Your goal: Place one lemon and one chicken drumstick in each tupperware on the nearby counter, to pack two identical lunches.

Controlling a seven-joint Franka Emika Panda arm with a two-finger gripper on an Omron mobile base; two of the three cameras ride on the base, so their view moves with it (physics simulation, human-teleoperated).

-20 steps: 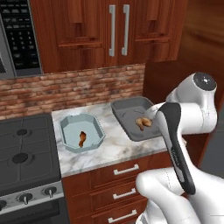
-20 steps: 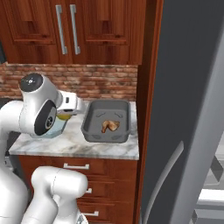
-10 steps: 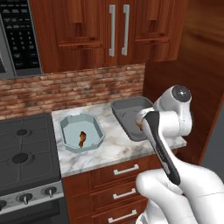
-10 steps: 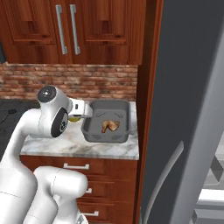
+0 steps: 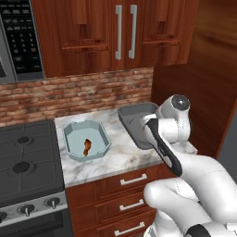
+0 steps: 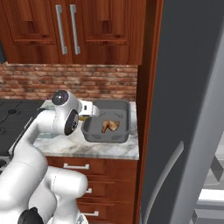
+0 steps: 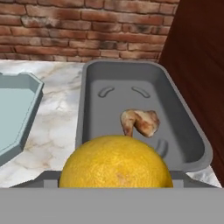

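We see 1 drumstick in each tub; our pincer grips 1 lemon by the dark tub; no lemon is packed.

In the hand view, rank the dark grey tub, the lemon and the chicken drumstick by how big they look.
1. Dark grey rectangular tub: largest.
2. Round yellow lemon: looks large, but it sits right against the camera, which inflates it.
3. Browned chicken drumstick lying in that tub: smallest; its true size against the lemon is unsure.
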